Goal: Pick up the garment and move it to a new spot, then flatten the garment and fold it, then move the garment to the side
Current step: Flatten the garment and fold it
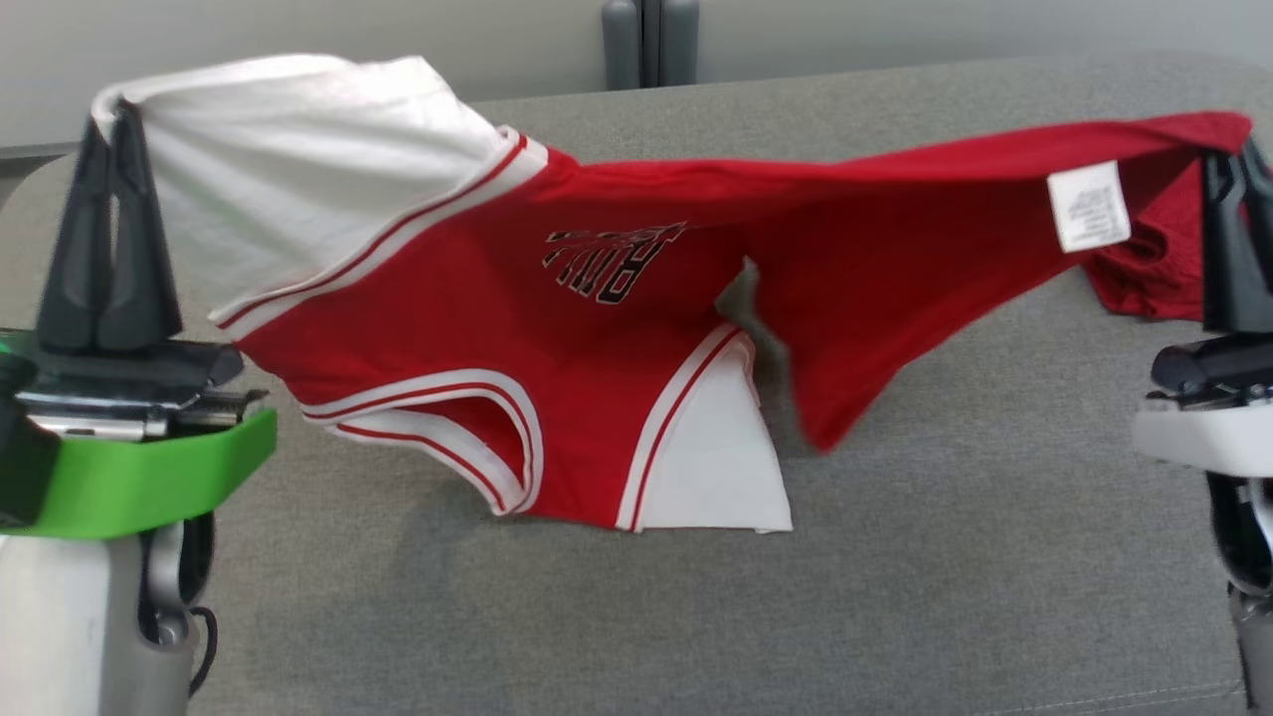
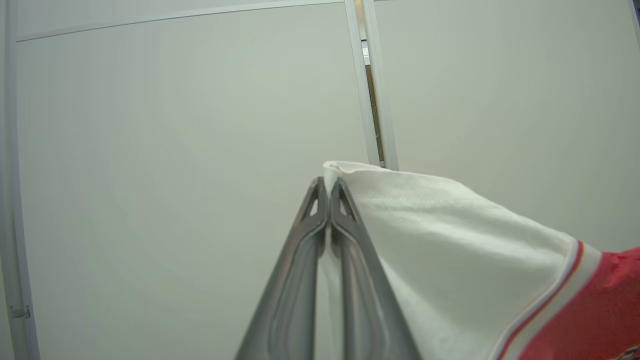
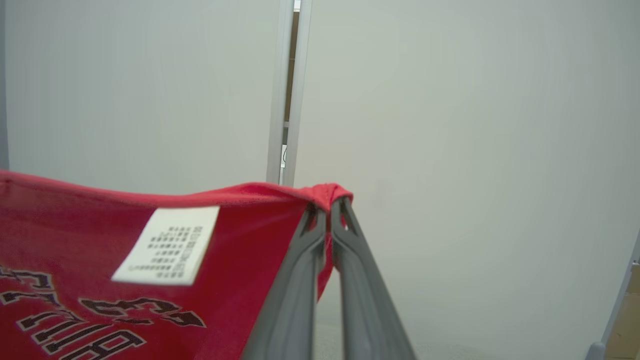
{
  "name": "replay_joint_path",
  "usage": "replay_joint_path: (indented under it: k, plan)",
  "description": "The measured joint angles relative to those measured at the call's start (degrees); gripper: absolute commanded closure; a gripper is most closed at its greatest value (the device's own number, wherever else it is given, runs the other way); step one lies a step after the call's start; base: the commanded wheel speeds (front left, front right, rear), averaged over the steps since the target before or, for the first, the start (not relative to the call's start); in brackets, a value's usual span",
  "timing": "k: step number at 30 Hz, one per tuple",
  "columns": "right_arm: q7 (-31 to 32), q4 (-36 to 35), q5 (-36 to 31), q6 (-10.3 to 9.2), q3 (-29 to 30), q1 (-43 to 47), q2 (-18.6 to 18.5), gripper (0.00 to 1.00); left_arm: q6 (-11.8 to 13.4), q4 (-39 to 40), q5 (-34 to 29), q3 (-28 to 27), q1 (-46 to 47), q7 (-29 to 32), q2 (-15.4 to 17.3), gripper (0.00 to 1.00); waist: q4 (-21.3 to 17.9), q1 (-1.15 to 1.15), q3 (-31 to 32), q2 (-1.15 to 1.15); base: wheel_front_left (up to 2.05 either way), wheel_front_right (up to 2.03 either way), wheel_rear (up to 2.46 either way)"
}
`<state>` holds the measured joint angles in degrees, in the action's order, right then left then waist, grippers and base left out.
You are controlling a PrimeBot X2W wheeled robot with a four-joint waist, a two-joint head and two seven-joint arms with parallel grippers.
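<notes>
The garment [image 1: 597,328] is a red shirt with white sleeves, striped trim and black lettering. It hangs stretched between my two grippers above the grey table [image 1: 895,597], its lower part sagging onto the surface. My left gripper [image 1: 111,114] is shut on the white sleeve's edge at the upper left; the same pinch appears in the left wrist view [image 2: 328,181] on white cloth [image 2: 450,240]. At the far right my right gripper [image 1: 1233,159] is shut on a red corner, seen close in the right wrist view [image 3: 330,202], near a white care label [image 3: 167,245].
Grey cloth covers the table, whose front edge is out of view. A dark grey post [image 1: 649,42] stands behind the far edge against a pale wall. Both wrist views face pale wall panels with a vertical seam [image 2: 372,85].
</notes>
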<state>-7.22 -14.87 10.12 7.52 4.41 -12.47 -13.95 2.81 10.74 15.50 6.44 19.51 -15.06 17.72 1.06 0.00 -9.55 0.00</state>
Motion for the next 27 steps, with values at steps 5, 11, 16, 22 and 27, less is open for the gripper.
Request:
replay_joint_path:
  k: [5, 11, 16, 22, 27]
  plan:
    - [4.3, -7.5, -0.4, 0.01, 3.7, -4.1, -2.8, 1.00, 0.8, 8.5, -1.6, -1.7, 5.6, 1.3, 1.9, 1.00, 0.2, 0.00, 2.8, 0.00, 0.00, 0.00, 0.00]
    - [7.9, -9.8, 1.3, 0.01, 4.9, -8.5, -5.5, 1.00, 0.7, 13.4, -1.9, -2.5, 13.2, 5.2, 3.9, 1.00, 0.2, 0.00, 5.3, 0.00, 0.00, 0.00, 0.00]
    - [9.5, -8.0, 3.8, 0.01, 4.6, -11.8, -6.9, 1.00, -0.9, 11.0, -0.9, -0.8, 17.9, 8.1, 4.5, 1.00, -0.1, 0.00, 5.5, 0.00, 0.00, 0.00, 0.00]
    - [9.6, 0.8, 7.1, 0.01, 1.4, -18.6, -8.4, 1.00, -4.0, -0.5, 1.4, 1.7, 24.1, 7.7, 3.7, 1.00, -0.3, 0.00, 2.9, 0.00, 0.00, 0.00, 0.00]
    - [7.0, 13.4, 8.2, 0.01, -3.3, -29.4, -6.9, 1.00, -6.8, -17.8, 1.7, 4.7, 33.3, 3.8, 1.7, 1.00, -0.5, 0.00, -0.4, 0.00, 0.00, 0.00, 0.00]
